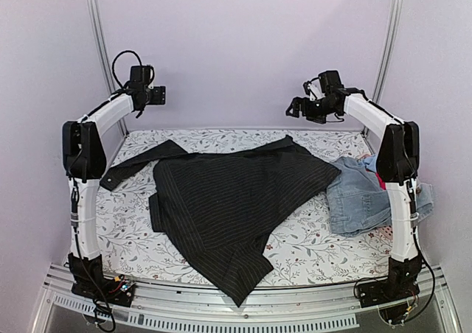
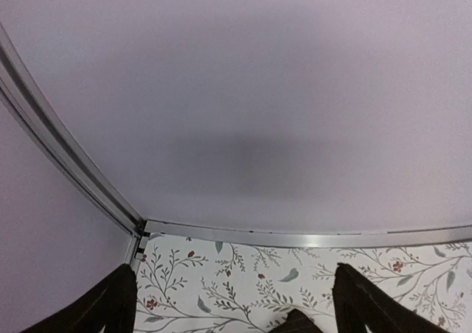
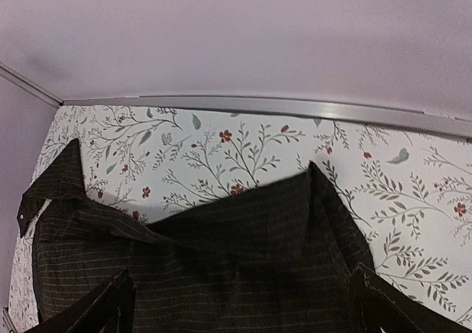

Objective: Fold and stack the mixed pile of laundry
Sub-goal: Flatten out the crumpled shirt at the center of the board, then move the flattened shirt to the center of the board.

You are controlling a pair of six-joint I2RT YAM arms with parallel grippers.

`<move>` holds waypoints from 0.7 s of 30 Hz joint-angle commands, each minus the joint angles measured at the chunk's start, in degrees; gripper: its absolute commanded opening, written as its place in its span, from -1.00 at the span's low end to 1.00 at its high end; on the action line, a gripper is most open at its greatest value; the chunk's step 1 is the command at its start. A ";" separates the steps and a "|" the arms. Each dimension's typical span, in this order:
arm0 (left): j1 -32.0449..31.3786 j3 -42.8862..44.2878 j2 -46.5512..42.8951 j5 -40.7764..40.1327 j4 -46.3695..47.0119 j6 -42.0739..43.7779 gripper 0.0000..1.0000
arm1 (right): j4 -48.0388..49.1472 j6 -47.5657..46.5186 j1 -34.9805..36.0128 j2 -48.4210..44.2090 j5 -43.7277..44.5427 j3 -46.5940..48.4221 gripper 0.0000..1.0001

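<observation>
The left gripper has its two fingers wide apart, and they hold nothing. It hangs high up at 10 o'clock, with its camera looking at the wall. Only a small dark tip of cloth shows low down between the fingers, at 6 o'clock in the left wrist view.

The right gripper is wide apart too and holds nothing. It hangs high up at 1 o'clock. The black striped shirt lies flat under it and fills the space below and between the fingers.

From above, the black striped shirt is spread over the middle of the table. Its long way runs from 9 to 3 o'clock. One sleeve points to 10 o'clock, and one pointed corner hangs over the near edge at 6 o'clock.

The blue denim is bunched up at 3 o'clock, touching the shirt. A bit of red cloth peeks out behind it. I cannot tell if they sit in anything
</observation>
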 commanded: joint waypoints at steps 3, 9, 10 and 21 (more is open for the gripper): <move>-0.21 -2.51 -8.28 5.69 -13.64 -6.02 0.93 | -2.46 -2.10 -0.17 -6.49 -6.21 -8.66 0.95; -3.29 -27.19 -24.01 18.17 -18.03 -18.20 0.92 | -2.80 -5.95 0.32 -11.07 -13.53 -20.65 0.84; -4.19 -31.47 -26.34 19.98 -18.49 -20.27 0.91 | -2.19 -6.10 0.69 -11.53 -14.85 -22.64 0.84; -11.22 -57.39 -34.46 31.07 -14.20 -38.73 0.79 | -5.31 -8.85 3.94 -10.85 -17.28 -32.23 0.81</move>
